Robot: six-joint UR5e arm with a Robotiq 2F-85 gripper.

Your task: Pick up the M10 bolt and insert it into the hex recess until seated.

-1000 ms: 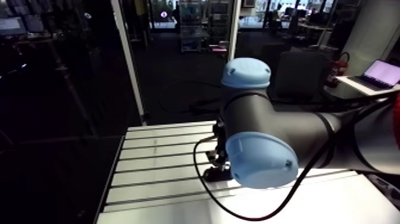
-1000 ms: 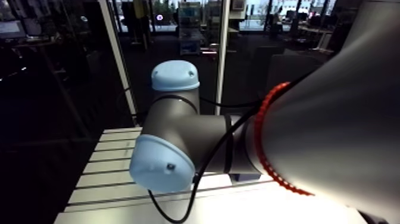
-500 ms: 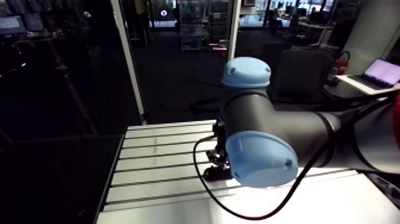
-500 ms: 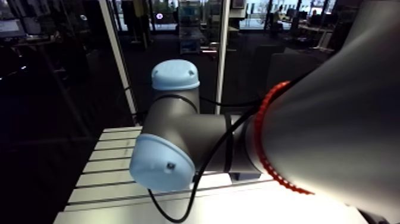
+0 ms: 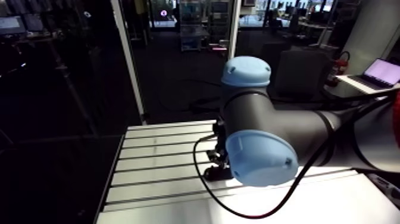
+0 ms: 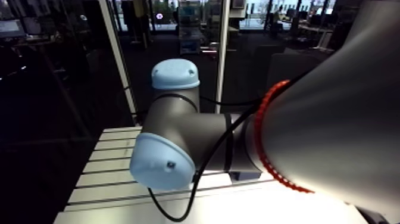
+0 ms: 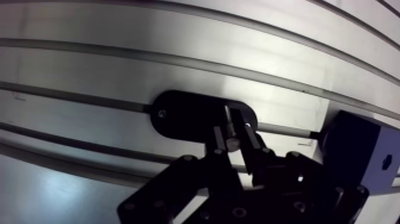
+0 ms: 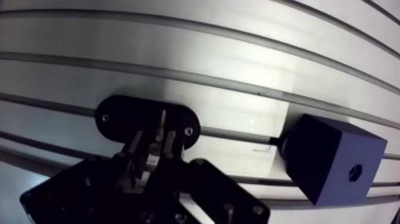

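The slim, silvery M10 bolt (image 8: 161, 124) stands between the fingers of the black two-finger gripper (image 8: 156, 138), which are open on either side of it. Its head cannot be made out. Directly beneath it lies a black oval plate (image 8: 128, 113) with a screw at each end. Taking the fingers' reach as twelve o'clock, a dark cube block (image 8: 321, 155) sits at about three o'clock, apart from the plate. Its small hex recess (image 8: 355, 171) is on the face farther from the gripper. Both plate and block rest on the slotted aluminium table (image 8: 226, 65).
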